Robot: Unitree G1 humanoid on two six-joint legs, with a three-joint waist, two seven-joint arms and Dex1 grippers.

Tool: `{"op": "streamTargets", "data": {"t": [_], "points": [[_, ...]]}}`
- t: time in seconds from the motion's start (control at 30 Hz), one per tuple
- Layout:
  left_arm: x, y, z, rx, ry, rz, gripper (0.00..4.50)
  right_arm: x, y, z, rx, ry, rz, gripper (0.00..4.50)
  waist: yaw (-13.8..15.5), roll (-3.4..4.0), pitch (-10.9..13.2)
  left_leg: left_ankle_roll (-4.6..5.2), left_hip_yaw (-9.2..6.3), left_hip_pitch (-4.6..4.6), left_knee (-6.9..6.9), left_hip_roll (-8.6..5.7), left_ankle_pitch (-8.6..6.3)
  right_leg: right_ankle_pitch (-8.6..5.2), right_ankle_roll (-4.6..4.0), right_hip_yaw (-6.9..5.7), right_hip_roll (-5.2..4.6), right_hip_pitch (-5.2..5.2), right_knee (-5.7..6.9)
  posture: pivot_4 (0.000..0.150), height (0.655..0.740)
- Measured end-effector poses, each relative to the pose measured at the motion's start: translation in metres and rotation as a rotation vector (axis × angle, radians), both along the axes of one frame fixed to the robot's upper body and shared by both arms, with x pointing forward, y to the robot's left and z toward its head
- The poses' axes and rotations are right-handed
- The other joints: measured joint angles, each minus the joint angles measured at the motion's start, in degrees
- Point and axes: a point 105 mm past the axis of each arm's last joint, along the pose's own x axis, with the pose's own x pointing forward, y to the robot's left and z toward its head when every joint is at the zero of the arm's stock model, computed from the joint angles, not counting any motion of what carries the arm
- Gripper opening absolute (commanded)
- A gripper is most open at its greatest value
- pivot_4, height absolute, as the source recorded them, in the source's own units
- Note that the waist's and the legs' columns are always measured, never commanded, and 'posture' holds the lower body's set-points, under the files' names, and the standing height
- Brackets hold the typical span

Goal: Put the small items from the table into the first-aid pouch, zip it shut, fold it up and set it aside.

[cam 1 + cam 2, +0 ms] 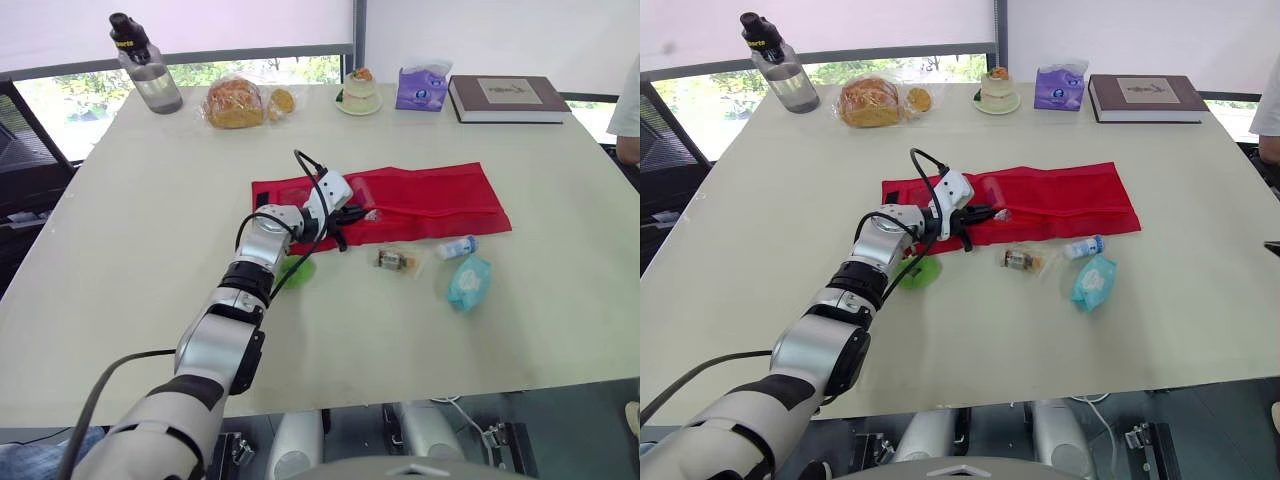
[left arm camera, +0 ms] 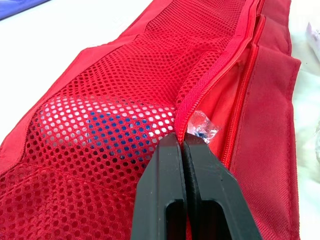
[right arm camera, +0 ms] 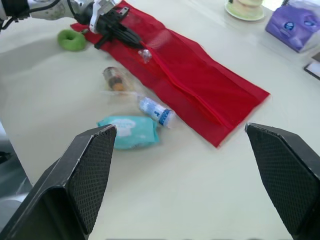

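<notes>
The red first-aid pouch (image 1: 430, 195) is laid unfolded mid-tabletop (image 1: 150, 250), with the left claw (image 2: 182, 137) pressed shut at its zip opening beside a clear-wrapped item (image 2: 202, 125). The right claw (image 3: 182, 145) is held wide open and empty. The item could be snagged on the zip and spilled outside.

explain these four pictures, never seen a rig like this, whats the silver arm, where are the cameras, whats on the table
This is a humanoid robot with two arms, each ending in a black two-fingered gripper. The two wide pictures come from cameras in its head, looking down over the table. The other two come from its wrists. The left gripper is at the red pouch, its fingers shut at the zip edge beside a small clear packet; a white-and-blue item lies in the mesh pocket. The right gripper hangs open above the table. Loose beside the pouch: a green item, a wrapped bottle, a white tube, a teal packet.
</notes>
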Motion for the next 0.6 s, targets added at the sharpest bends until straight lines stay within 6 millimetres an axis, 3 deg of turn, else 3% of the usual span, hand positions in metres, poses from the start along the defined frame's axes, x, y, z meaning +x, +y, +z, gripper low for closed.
{"op": "streamTargets", "data": {"t": [0.3, 0.37, 0.47, 0.5, 0.6], "points": [[0.000, -0.001, 0.000, 0.002, -0.003, -0.001, 0.00, 0.012, 0.009, -0.002, 0.009, -0.014, 0.062, 4.39, 0.01, 0.00, 0.00, 0.00, 0.02, 0.02, 0.02, -0.01, 0.00, 0.00, 0.01, 0.02, 0.00, 0.00, 0.02, 0.150, 0.7400], [0.000, -0.001, 0.000, 0.002, -0.003, -0.002, 0.00, 0.017, 0.011, -0.011, -0.004, -0.014, 0.082, 4.39, 0.05, -0.01, 0.00, 0.00, -0.02, 0.02, 0.02, -0.01, 0.00, 0.00, 0.01, -0.01, 0.00, 0.05, 0.00, 0.150, 0.7400], [0.000, -0.001, 0.000, 0.002, -0.004, -0.001, 0.00, 0.033, 0.017, -0.052, -0.012, 0.034, 0.134, 4.39, 0.04, 0.02, 0.00, 0.00, 0.01, 0.03, 0.03, -0.04, 0.00, 0.00, 0.01, 0.01, -0.03, 0.07, 0.01, 0.150, 0.7400], [0.000, -0.001, 0.000, 0.002, -0.004, -0.001, 0.00, 0.034, 0.018, -0.054, -0.009, 0.035, 0.136, 4.39, 0.01, 0.02, 0.00, 0.00, 0.03, 0.04, 0.04, -0.04, 0.00, 0.00, 0.01, 0.03, -0.03, 0.06, 0.01, 0.150, 0.7400], [-0.001, -0.005, -0.001, 0.001, -0.004, -0.004, 0.00, 0.065, 0.038, -0.070, -0.040, -0.020, 0.194, 4.39, -0.18, 0.13, 0.02, -0.01, 0.08, 0.20, 0.03, -0.03, 0.01, 0.01, 0.03, 0.12, 0.00, 0.13, 0.09, 0.150, 0.7400]]}}
